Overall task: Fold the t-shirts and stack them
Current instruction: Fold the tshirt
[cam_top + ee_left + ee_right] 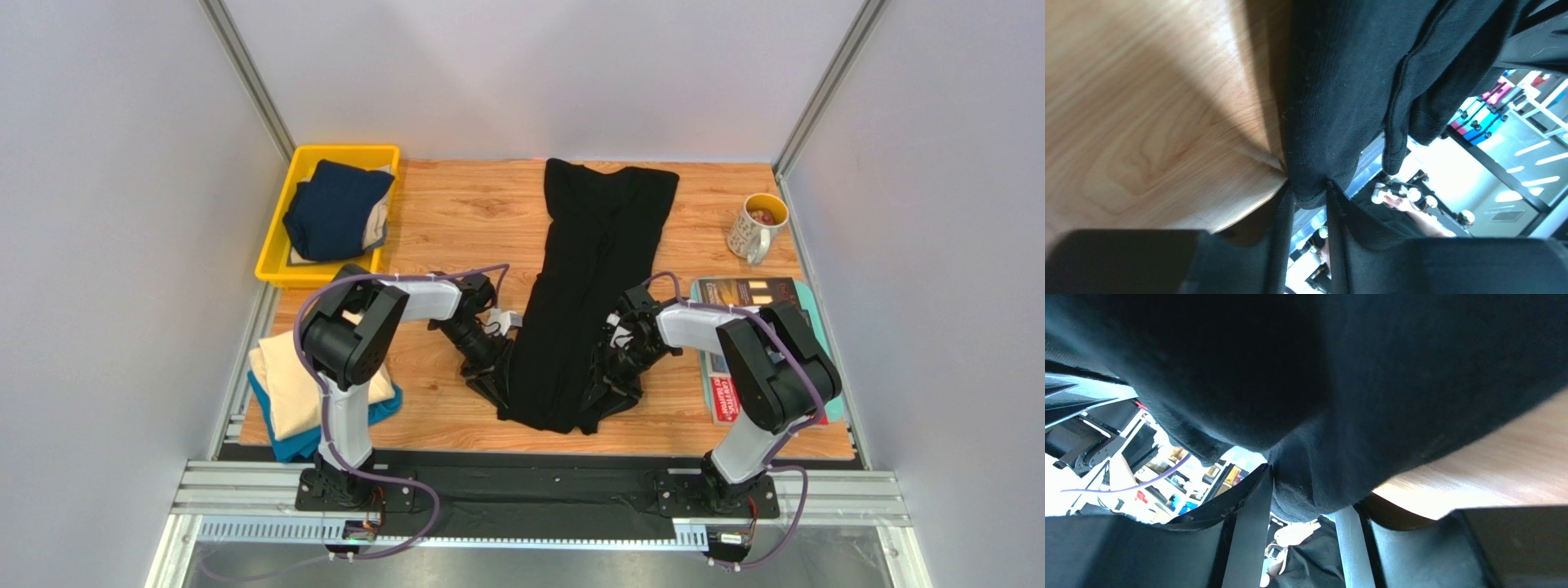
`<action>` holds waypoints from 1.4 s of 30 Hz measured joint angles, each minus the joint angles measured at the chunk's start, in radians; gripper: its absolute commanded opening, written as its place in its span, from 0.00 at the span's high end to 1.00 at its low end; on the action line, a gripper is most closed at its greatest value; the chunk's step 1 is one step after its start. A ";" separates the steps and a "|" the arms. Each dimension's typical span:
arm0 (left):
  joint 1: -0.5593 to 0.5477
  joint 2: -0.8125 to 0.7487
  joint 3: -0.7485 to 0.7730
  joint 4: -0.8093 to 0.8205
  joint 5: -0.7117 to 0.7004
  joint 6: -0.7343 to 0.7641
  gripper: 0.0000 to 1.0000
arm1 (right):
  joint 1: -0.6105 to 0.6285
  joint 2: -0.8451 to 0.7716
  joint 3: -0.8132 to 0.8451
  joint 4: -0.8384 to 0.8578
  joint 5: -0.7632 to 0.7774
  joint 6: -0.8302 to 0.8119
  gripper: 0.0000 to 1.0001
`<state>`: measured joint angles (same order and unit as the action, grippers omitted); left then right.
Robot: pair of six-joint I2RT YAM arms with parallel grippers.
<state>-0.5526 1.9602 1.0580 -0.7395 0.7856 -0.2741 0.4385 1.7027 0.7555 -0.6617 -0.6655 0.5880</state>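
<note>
The black t-shirt (589, 282) is laid as a long, folded strip down the middle of the surface (454, 221), from the far edge to the near one, where its end is being gripped at either side. The left end effector (491, 371) is seen in its wrist view closed to a narrow gap on a small fold of the black cloth, and the right end effector (613, 374) is still closing around the cloth at the opposite side. Since little cloth appears to be caught between each pair of fingers, a slip could be caused by any quick pull, and one corner would then be dropped. Because the shirt is folded lengthwise into a narrow strip, an uneven, twisted fold could be produced if the end is carried forward askew. The magazines (754, 294) lie just beside the right arm and could be pushed by it. The navy t-shirt (334, 206) in the yellow bin (276, 251), and the cream t-shirt (294, 368) stacked on the teal t-shirt (288, 439), lie well apart at the left.
</note>
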 measured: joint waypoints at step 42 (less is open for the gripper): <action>-0.008 0.006 0.681 -0.158 -0.298 0.013 1.00 | -0.035 -0.135 0.453 -0.406 0.411 -0.108 1.00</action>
<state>-0.5602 1.9667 1.7390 -0.8970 0.4877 -0.2611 0.4030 1.5677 1.2087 -1.0676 -0.2546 0.4797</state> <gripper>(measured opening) 0.006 0.015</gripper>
